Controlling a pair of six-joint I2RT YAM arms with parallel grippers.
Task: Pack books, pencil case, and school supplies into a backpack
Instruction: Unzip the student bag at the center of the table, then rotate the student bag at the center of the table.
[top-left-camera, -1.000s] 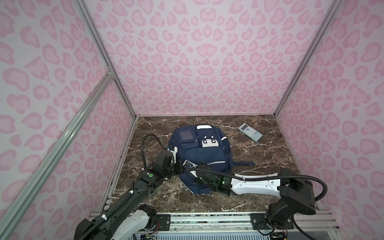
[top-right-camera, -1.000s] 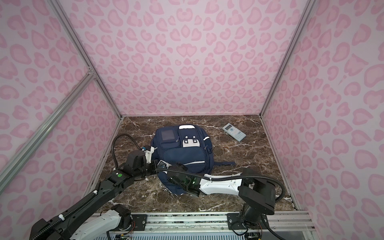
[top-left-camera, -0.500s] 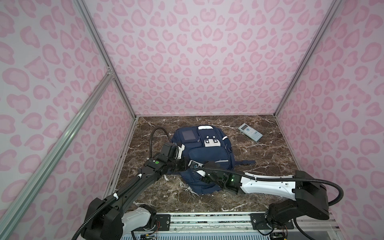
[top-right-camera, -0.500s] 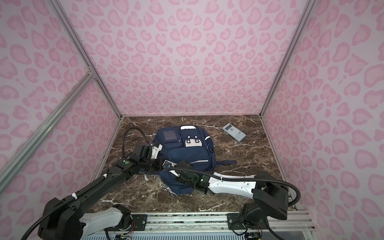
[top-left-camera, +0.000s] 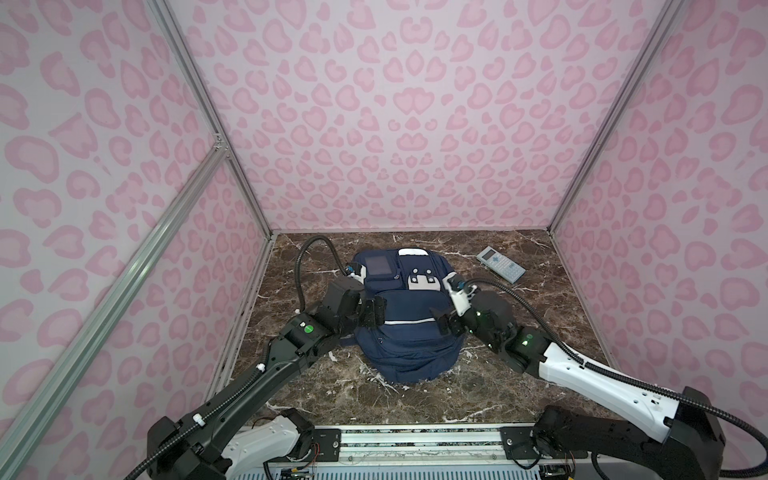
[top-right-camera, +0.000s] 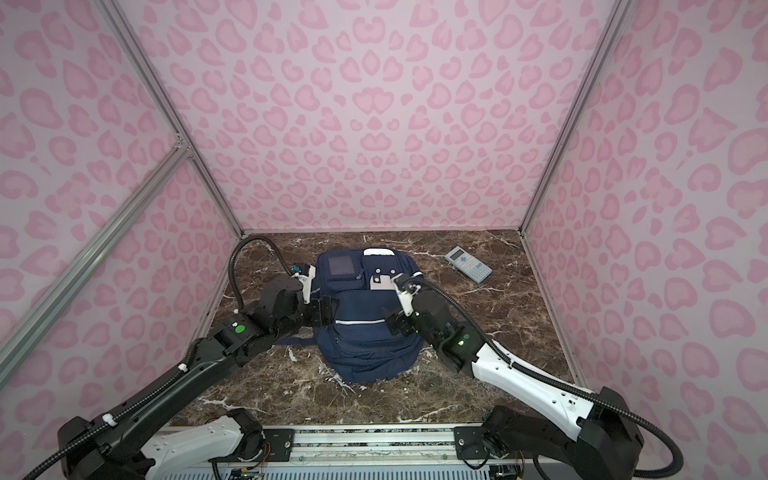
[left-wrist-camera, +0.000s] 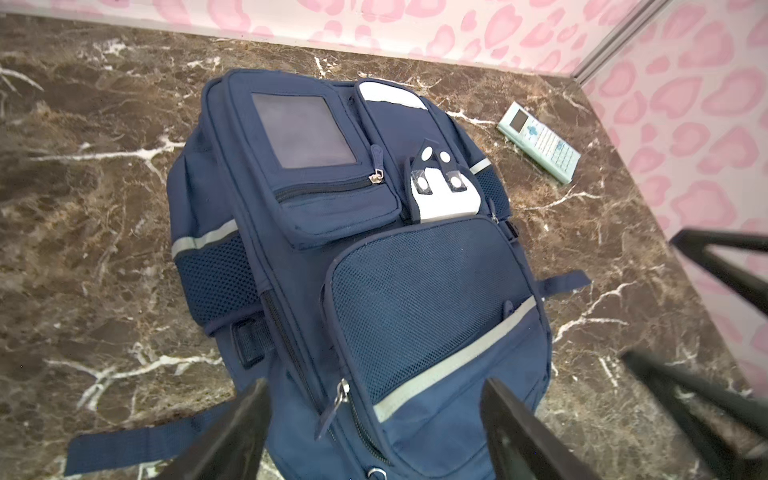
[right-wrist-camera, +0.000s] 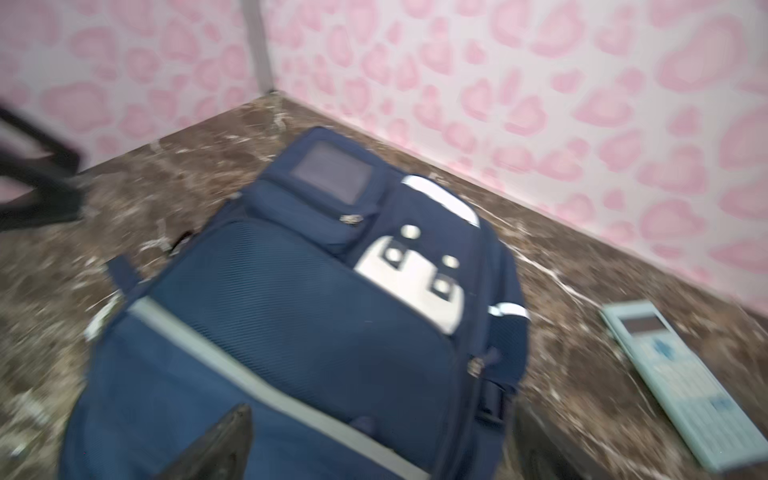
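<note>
The navy backpack (top-left-camera: 409, 332) (top-right-camera: 361, 345) lies flat in the middle of the marble floor, front pockets up and zippers drawn shut. My left gripper (top-left-camera: 374, 311) (left-wrist-camera: 376, 390) hovers open over its left side, above a zipper pull (left-wrist-camera: 338, 395). At the backpack's right side my right gripper (top-left-camera: 442, 322) (right-wrist-camera: 382, 415) is open and holds nothing. The pale grey-blue calculator (top-left-camera: 500, 264) (top-right-camera: 468, 264) (left-wrist-camera: 539, 142) (right-wrist-camera: 681, 386) lies on the floor at the back right, apart from both grippers. The books and the pencil case are out of view.
Pink patterned walls (top-left-camera: 395, 124) close in the floor on three sides. A metal rail (top-left-camera: 415, 436) runs along the front edge. A loose backpack strap (left-wrist-camera: 137, 444) trails on the floor at the left front. Bare marble (top-left-camera: 415, 403) lies in front of the backpack.
Both grippers have opened. The right gripper has swung from the backpack's left front across to its right side. The left gripper has risen slightly by the left side.
</note>
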